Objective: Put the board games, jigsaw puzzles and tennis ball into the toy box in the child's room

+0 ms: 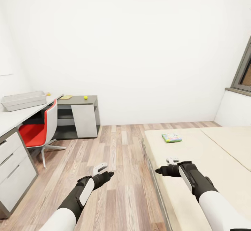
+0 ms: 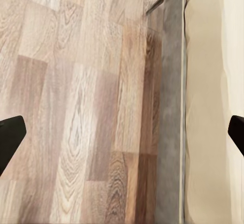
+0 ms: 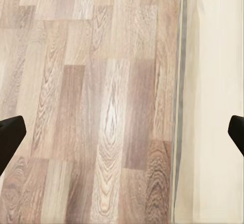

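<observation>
The light grey toy box [image 1: 23, 100] stands on the long pale top of the table [image 1: 10, 117] at the far left. On the lower dark top sits the tennis ball [image 1: 85, 97], with a thin flat yellowish piece [image 1: 65, 97] beside it, too small to identify. A blue-green board game [image 1: 171, 138] lies on the bed [image 1: 209, 161]. My left gripper [image 1: 105, 171] hangs open over the wood floor [image 2: 76, 82]. My right gripper [image 1: 165, 165] is open at the bed's near edge, well short of the board game. Both hold nothing.
A red chair [image 1: 38, 129] stands tucked at the desk, beside pale drawer fronts [image 1: 14, 168]. A strip of plank floor [image 1: 118, 154] runs between desk and bed. White walls close the room, with a window frame [image 1: 244, 70] at right. A small yellow object [image 1: 48, 94] lies by the toy box.
</observation>
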You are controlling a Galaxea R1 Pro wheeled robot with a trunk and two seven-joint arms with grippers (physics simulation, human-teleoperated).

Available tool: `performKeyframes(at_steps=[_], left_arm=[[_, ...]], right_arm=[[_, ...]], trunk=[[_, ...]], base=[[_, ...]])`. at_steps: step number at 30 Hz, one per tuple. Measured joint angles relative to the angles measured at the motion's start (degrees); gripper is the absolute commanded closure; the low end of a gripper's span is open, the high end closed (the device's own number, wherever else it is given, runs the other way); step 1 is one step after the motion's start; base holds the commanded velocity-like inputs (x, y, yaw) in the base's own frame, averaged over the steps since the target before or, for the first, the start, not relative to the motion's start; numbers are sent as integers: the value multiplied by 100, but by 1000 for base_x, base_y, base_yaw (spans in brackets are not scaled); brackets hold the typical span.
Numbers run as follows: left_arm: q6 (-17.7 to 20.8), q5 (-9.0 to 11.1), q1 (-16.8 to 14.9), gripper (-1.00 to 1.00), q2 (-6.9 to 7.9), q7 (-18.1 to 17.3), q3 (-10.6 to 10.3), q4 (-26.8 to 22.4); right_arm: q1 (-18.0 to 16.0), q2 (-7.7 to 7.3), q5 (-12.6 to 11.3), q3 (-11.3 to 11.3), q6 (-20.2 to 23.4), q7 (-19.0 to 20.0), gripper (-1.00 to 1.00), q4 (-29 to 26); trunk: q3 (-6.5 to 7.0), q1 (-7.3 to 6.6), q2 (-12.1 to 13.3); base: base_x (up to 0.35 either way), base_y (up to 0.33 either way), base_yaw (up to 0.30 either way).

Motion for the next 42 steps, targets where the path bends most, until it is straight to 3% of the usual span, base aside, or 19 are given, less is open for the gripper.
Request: performKeyframes(at_steps=[19,42], left_arm=[[1,3,1,-100,0,3,5,-2],[1,5,0,-100,-1,-6,11,-1]], right_arm=[[-1,2,1,0,-3,-4,-100,2],[0,1,1,0,-4,1,-100,1]], trunk=[[-2,0,0],[-22,0,0]], base=[[0,-213,68],[0,-34,84]])
